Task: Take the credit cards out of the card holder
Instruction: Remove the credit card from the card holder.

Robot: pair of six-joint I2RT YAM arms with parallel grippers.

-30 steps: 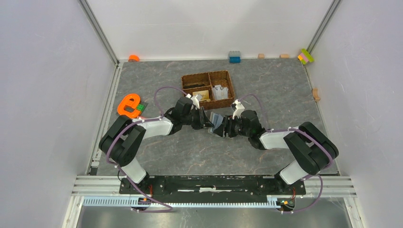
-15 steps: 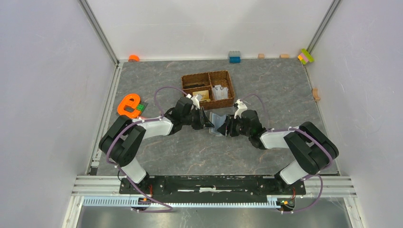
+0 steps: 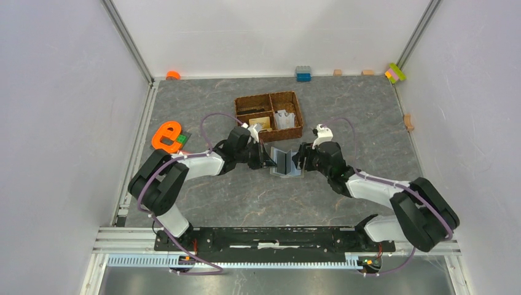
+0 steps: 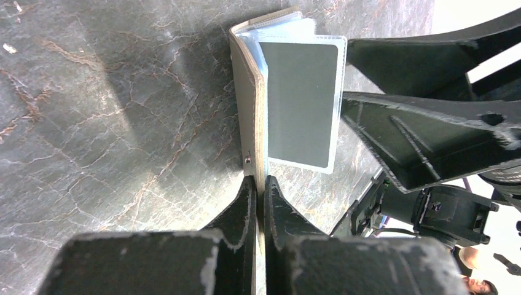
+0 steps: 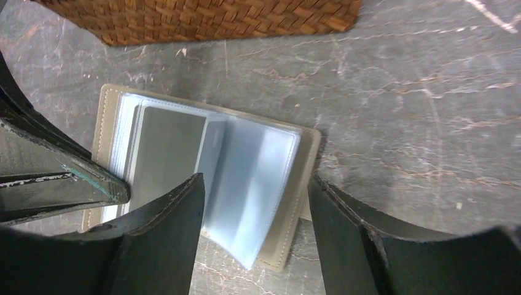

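Note:
The grey-olive card holder [image 3: 284, 161] stands open on the table between my two grippers. My left gripper [image 3: 269, 161] is shut on the edge of its left cover [image 4: 250, 92], as the left wrist view shows [image 4: 260, 182]. A grey card [image 4: 303, 101] sits inside a clear sleeve; it also shows in the right wrist view [image 5: 166, 157]. My right gripper [image 3: 300, 161] is open, and its fingers straddle the loose bluish sleeves [image 5: 252, 178] and the right cover [image 5: 301, 184]. I cannot tell whether they touch. No orange-tan card shows in the holder.
The brown woven divided basket [image 3: 268, 98] stands just behind the holder, with a tan flat piece [image 3: 260, 122] in one compartment. An orange letter e [image 3: 165, 136] lies at the left. Small blocks [image 3: 303, 74] line the back edge and right side.
My right gripper has drawn back to the right and turned, and its arm has swung outward. The holder now stands wider open. My left gripper has stayed put, holding the cover.

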